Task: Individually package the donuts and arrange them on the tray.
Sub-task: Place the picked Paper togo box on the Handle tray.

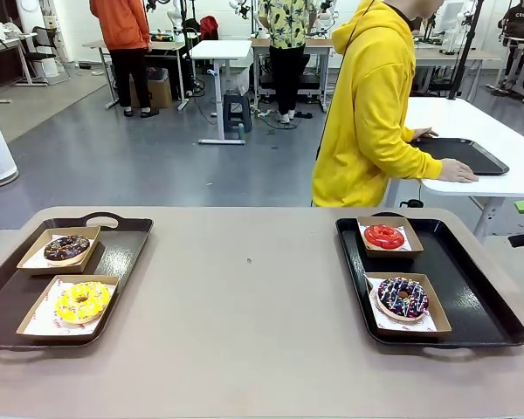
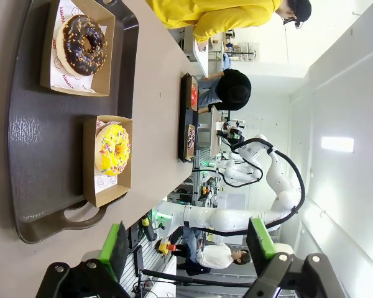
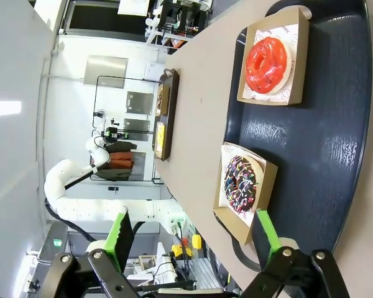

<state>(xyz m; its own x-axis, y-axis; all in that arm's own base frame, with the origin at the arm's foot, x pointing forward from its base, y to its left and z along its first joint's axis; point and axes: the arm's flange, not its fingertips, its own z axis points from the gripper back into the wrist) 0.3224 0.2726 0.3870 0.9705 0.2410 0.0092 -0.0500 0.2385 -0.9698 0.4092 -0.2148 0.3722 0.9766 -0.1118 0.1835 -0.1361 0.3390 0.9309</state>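
A: Left to right, what is cut off?

B: The left tray [image 1: 122,249] is clipped at the frame edge.

A: Donuts?

B: Each boxed: chocolate donut [image 1: 66,248], yellow donut [image 1: 82,301], red donut [image 1: 384,236], purple donut [image 1: 403,297].

A: Claws?

B: Left gripper [image 2: 189,248] and right gripper [image 3: 194,234] are spread, empty, held well apart from the donuts.

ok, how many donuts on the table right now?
4, each in its own box: chocolate donut and yellow donut on the left tray; red donut and purple sprinkled donut on the right tray.

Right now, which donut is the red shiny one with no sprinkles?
The glossy red donut, in the far box on the right tray. The yellow, chocolate and purple donuts all look different.
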